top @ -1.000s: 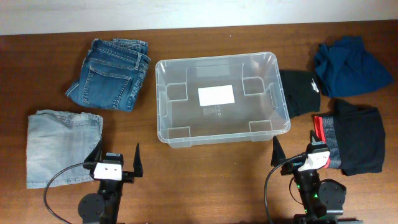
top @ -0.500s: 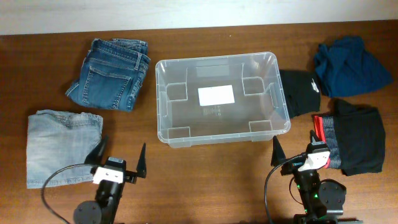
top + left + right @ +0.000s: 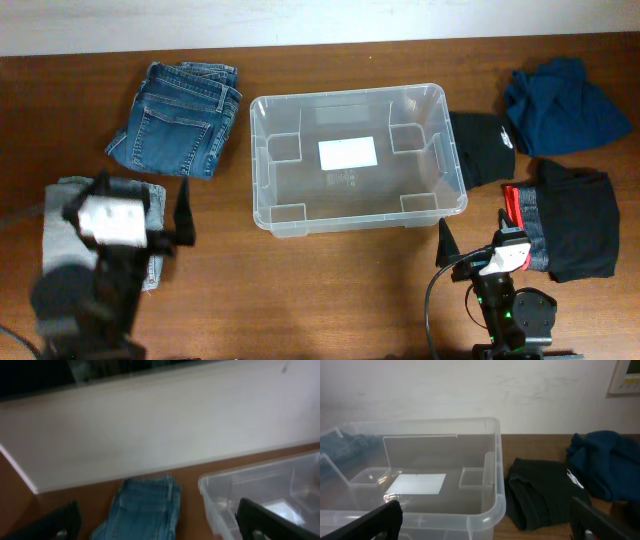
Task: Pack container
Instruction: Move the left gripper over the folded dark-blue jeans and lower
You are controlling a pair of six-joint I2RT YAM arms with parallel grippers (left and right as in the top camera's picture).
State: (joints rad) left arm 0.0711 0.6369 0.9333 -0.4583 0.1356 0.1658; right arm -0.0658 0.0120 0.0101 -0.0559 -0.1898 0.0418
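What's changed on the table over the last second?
The left gripper swung left and rose toward the overhead camera. It is now over the pale jeans, open and holding nothing. The right gripper, the container and the other clothes stayed put.

I work at a dark brown wooden surface point(image 3: 330, 300) with a visible grain, evenly lit and without hard shadows. Its far edge meets a plain white wall point(image 3: 470, 390), faintly scuffed. High on that wall to my right hangs a small pale framed plate point(image 3: 626, 377), cut off by the view's edge. To my left, blurred, a dark band point(image 3: 100, 370) runs above the white.
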